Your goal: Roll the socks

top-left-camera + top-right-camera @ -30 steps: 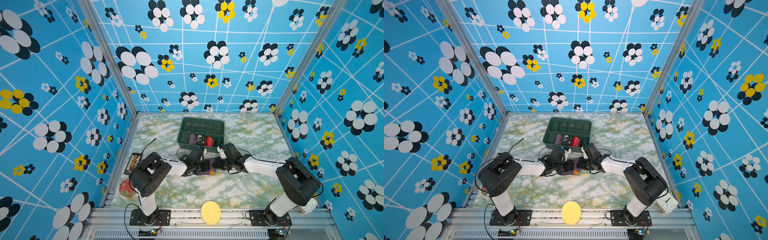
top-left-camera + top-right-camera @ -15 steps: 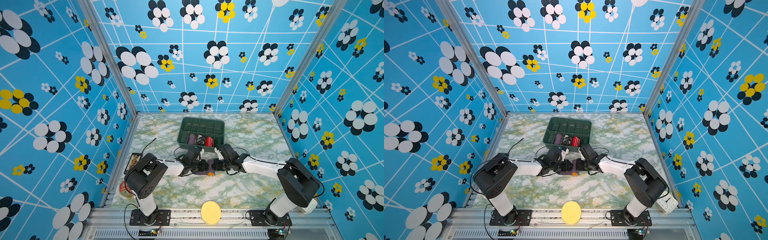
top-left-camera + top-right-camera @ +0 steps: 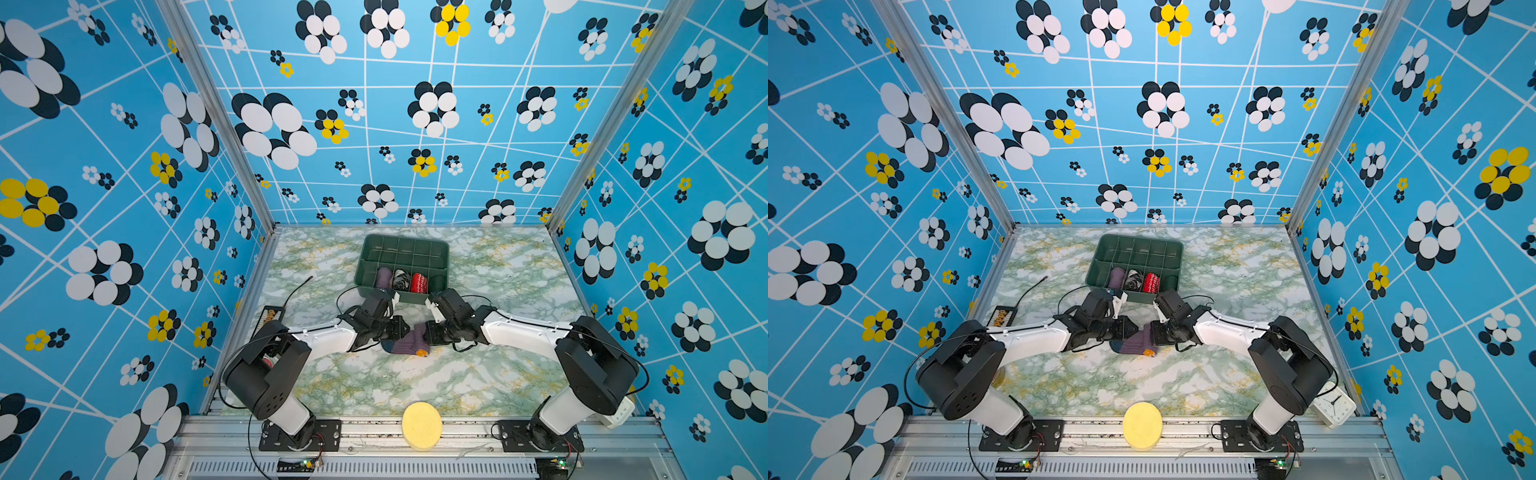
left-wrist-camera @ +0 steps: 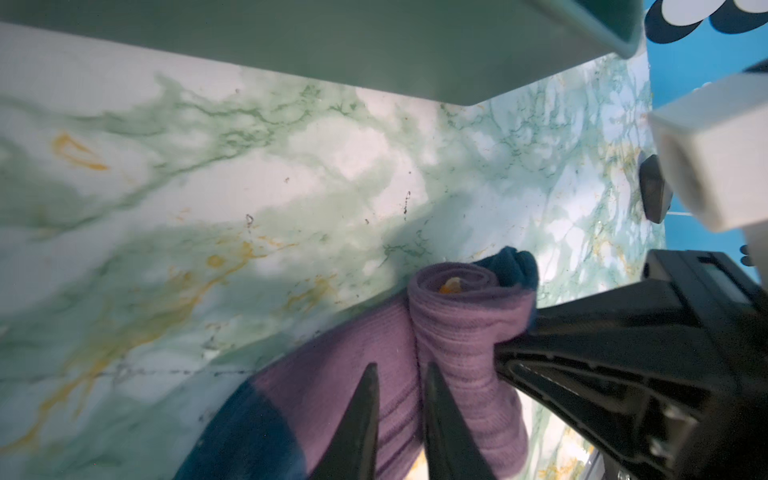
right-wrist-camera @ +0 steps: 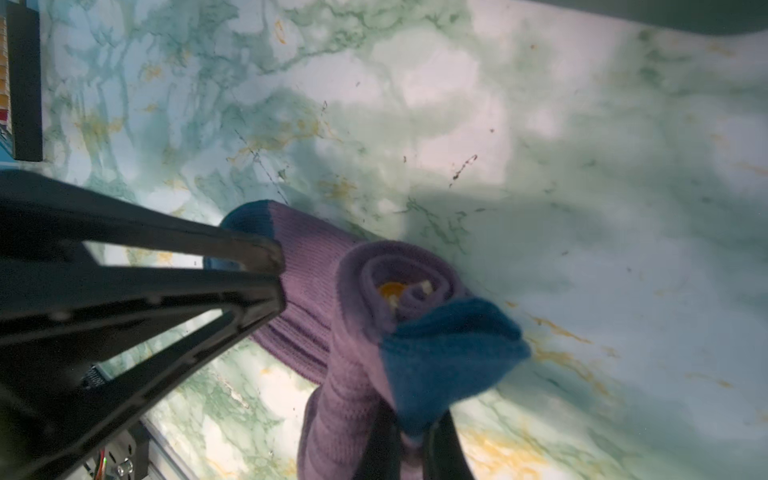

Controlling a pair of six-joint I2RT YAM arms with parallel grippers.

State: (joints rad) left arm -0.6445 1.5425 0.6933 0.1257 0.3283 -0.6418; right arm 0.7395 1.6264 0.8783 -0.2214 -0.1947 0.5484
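Observation:
The socks (image 3: 404, 344) (image 3: 1136, 344) are purple ribbed knit with dark blue patches and lie mid-table, partly rolled. A spiral roll (image 5: 399, 291) shows orange at its core, and a flat stretch (image 4: 332, 374) trails from it. My right gripper (image 5: 415, 453) (image 3: 428, 334) is shut on the end of the roll, pinching purple and blue fabric. My left gripper (image 4: 401, 368) (image 3: 402, 330) comes in from the other side. Its jaws stand a narrow gap apart, and its fingertips (image 5: 276, 255) hover above the flat stretch beside the roll.
A green divided bin (image 3: 365, 249) stands just behind the grippers, holding a purple bundle (image 3: 384, 277), a black-and-white one (image 3: 401, 279) and a red one (image 3: 418, 282). A yellow disc (image 3: 421, 424) lies on the front rail, a white clock (image 3: 1333, 405) at the front right, and an abacus-like item (image 3: 272, 316) by the left wall.
The left jaws, shut a second ago, now stand slightly apart. The left arm's elbow has swung toward the front left. The right gripper keeps its hold on the roll.

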